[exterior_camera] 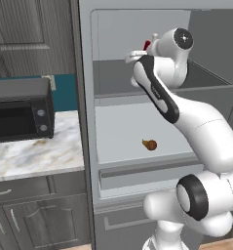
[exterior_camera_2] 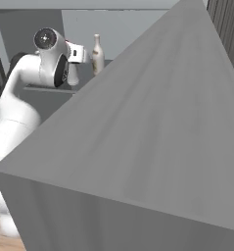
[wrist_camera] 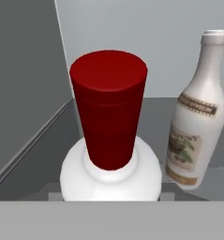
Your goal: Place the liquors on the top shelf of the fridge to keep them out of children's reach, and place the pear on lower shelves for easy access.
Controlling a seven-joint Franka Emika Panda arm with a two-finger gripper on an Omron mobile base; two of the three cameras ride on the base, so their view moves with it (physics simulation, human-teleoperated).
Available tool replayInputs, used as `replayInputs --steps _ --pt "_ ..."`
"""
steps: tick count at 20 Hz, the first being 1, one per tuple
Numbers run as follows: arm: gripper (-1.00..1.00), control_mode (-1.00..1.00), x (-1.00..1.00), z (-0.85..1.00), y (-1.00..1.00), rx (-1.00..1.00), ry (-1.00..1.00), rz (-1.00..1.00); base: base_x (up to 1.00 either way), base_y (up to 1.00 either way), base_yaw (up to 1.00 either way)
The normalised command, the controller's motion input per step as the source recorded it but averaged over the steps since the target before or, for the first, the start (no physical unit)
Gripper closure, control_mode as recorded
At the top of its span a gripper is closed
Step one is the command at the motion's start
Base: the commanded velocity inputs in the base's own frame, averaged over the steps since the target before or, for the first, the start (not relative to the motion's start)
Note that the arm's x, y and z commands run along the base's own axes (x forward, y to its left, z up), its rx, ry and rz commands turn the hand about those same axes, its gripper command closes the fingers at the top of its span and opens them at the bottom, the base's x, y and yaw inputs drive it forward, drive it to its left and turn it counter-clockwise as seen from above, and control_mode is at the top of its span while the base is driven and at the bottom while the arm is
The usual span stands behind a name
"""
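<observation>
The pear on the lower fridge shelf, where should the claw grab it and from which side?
Grip the pear across its rounded body, not the narrow stem end. It lies on its side on the pale lower shelf, stem end pointing left, with bare shelf around it. Coming in from the open front of the fridge, angled slightly downward, looks best, since the dark top shelf above probably limits a straight-down approach.

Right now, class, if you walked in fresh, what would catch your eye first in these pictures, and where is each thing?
The big red cap of the white bottle looms closest in the hand view, held in the gripper above the dark grey top shelf of the fridge. Beside it stands a pale slim-necked bottle with a brownish label. Lower down, a small brown-orange pear lies on the pale shelf, behind the white robot arm.
</observation>
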Motion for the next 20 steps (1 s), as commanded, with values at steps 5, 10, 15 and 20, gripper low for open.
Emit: replayInputs --steps 5,10,15,20 --pt "1.0 -1.0 0.38 -0.12 0.0 0.0 0.0 0.0 0.0 0.0 0.0" --pt "1.0 -1.0 0.33 -0.14 0.03 0.0 0.0 0.0 0.0 0.0 0.0" --pt "1.0 -1.0 0.31 -0.17 0.08 -0.01 0.0 0.0 0.0 0.0 0.0" --pt "-1.0 -1.0 0.28 -0.17 0.17 -0.03 0.0 0.0 0.0 0.0 0.0"
